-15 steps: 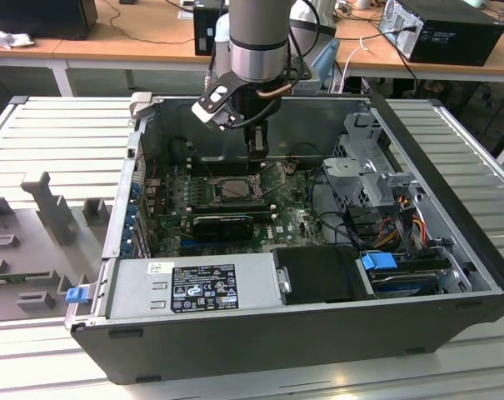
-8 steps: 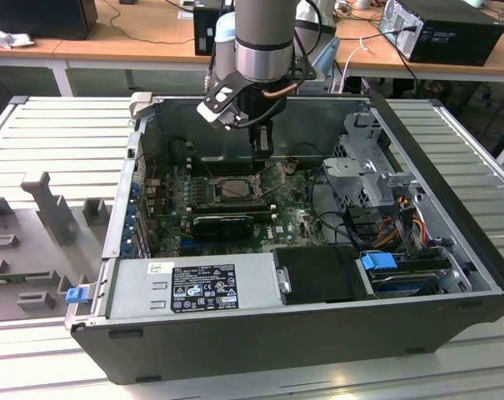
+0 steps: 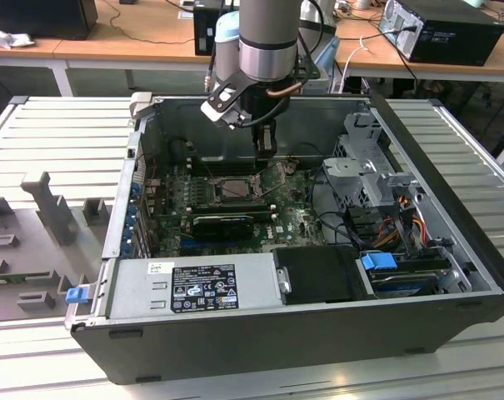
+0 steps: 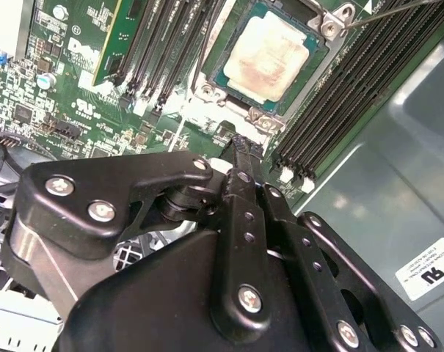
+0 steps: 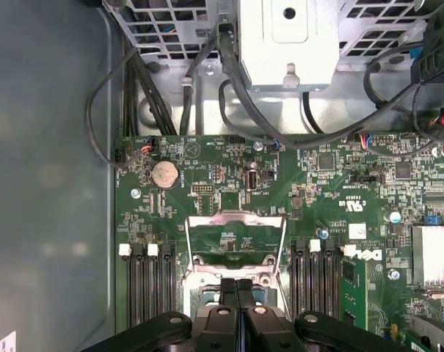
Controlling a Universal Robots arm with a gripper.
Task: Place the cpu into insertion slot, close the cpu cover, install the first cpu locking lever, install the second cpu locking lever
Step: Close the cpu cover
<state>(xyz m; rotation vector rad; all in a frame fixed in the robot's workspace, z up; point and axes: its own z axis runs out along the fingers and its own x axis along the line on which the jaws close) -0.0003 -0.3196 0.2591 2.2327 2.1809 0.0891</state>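
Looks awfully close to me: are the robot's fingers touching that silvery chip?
Apart. In the second wrist view the fingers end short of the cpu, with motherboard showing between them.

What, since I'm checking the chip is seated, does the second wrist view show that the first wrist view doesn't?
Second wrist view: the cpu lying in the insertion slot. First wrist view: the cpu cover swung open, a coin cell battery and black cables. In both wrist views: the shut pincer, the green motherboard and black memory slots.
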